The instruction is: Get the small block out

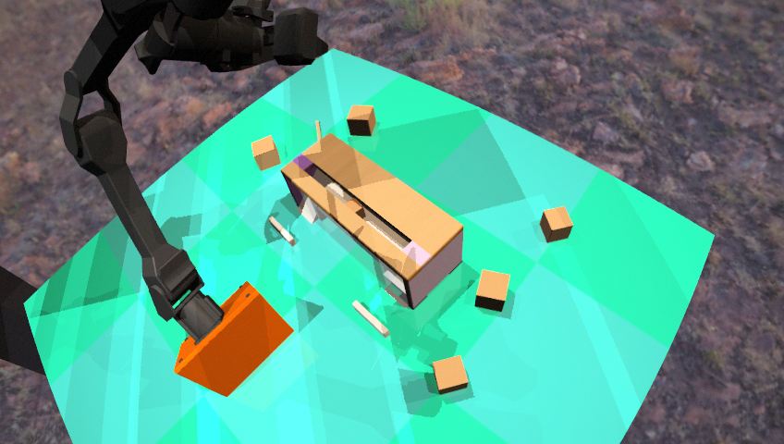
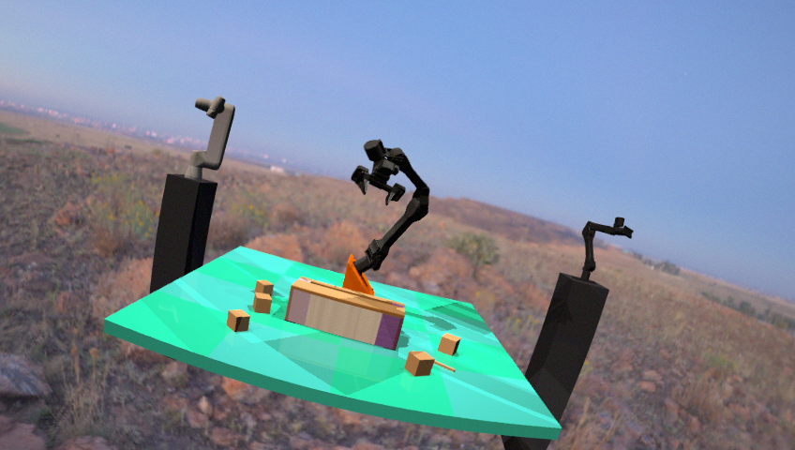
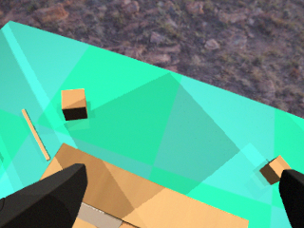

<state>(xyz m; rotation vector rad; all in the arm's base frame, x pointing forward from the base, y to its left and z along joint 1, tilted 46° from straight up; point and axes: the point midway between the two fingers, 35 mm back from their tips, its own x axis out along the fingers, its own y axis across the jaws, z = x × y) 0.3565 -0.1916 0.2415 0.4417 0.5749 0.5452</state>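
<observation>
The long wooden box [image 1: 396,192] [image 2: 340,321] [image 3: 104,180] stands upright on the table, with a narrow slot along its top. A small brown block [image 1: 355,206] shows through the slot near the middle of its length; how it rests on the shelf is partly hidden. One end of the slot has a purple patch [image 1: 302,161], the other a pale pink patch [image 1: 416,252]. White pieces show low behind the clear front; which end is open is unclear. My gripper [image 2: 376,192] [image 3: 182,178] is open and empty, high above the table and the box.
Several loose wooden cubes lie around the box, among them one cube [image 1: 361,120] [image 3: 74,104] behind it and one [image 1: 492,289] off its pink end. Pale sticks [image 1: 281,230] [image 1: 370,317] lie before it. A thin stick [image 1: 318,131] [image 3: 35,134] lies near the purple end. The orange arm base [image 1: 236,340] stands in front.
</observation>
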